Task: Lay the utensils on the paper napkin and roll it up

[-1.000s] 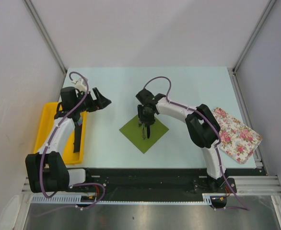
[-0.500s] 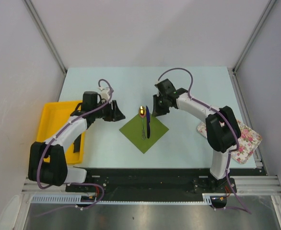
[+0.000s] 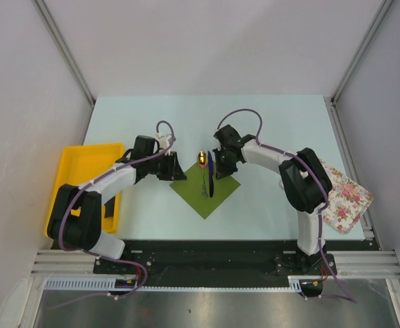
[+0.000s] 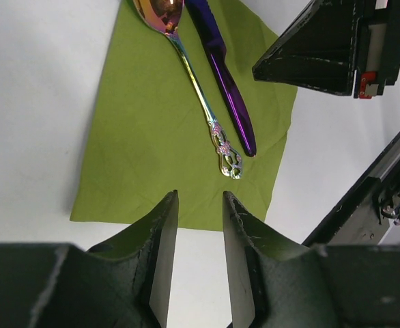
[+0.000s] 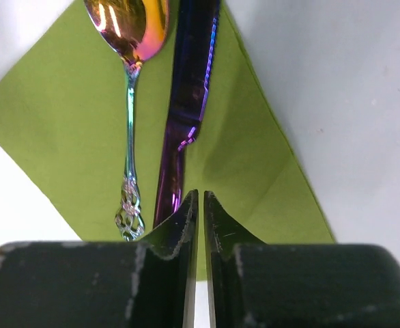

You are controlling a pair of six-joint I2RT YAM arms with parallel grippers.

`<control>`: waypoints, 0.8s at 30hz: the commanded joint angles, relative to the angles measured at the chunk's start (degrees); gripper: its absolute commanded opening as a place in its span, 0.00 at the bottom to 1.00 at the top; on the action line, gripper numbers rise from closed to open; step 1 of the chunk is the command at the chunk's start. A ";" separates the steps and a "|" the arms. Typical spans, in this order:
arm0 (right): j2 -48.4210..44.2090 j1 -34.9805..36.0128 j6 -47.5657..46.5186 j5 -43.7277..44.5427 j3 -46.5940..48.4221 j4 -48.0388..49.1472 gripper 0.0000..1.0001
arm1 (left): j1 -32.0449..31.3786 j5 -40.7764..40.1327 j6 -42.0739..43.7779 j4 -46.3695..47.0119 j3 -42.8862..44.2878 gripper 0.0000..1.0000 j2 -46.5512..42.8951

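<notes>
Left gripper (image 4: 200,198): fingers spread with a moderate gap, nothing between them. The tips hang just short of the paper napkin (image 4: 152,157), at its nearest edge; contact cannot be told.
- Straight ahead of the tips: the ornate handle end of the spoon (image 4: 193,82), its gold bowl at the far end.
- Beside the spoon, on the side away from this gripper: the purple knife (image 4: 224,75), roughly parallel to the spoon and also on the napkin.

Right gripper (image 5: 200,195): fingers pressed nearly together, only a thin slit between them. Nothing can be seen pinched.
- The tips sit over the napkin's near edge.
- The knife's handle end lies just left of the tips, close to one finger; touching or not cannot be told.
- The spoon lies just beyond the knife.

Top view:
- The two grippers face each other across the napkin, left (image 3: 175,166) at one corner and right (image 3: 220,166) at the opposite side.
- The napkin lies flat as a diamond on the table (image 3: 268,123), with both utensils along its middle.
- Behind the left gripper, well apart: yellow tray (image 3: 84,164).
- Behind the right gripper, at the table edge: floral cloth (image 3: 347,198).
</notes>
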 commanded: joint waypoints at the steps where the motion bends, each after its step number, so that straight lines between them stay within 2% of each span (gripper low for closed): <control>1: 2.01 1.43 -0.31 4.33 3.91 0.66 0.10 | -0.41 -0.96 -1.30 2.52 -0.44 0.37 -0.11; 18: 6.94 2.22 1.28 7.58 7.60 -1.36 0.15 | -0.41 -2.19 -1.12 2.26 -0.53 0.39 -0.38; 24: 7.82 2.39 2.15 6.62 7.69 -1.80 0.24 | -0.41 -2.19 -0.95 1.82 -0.44 0.41 0.06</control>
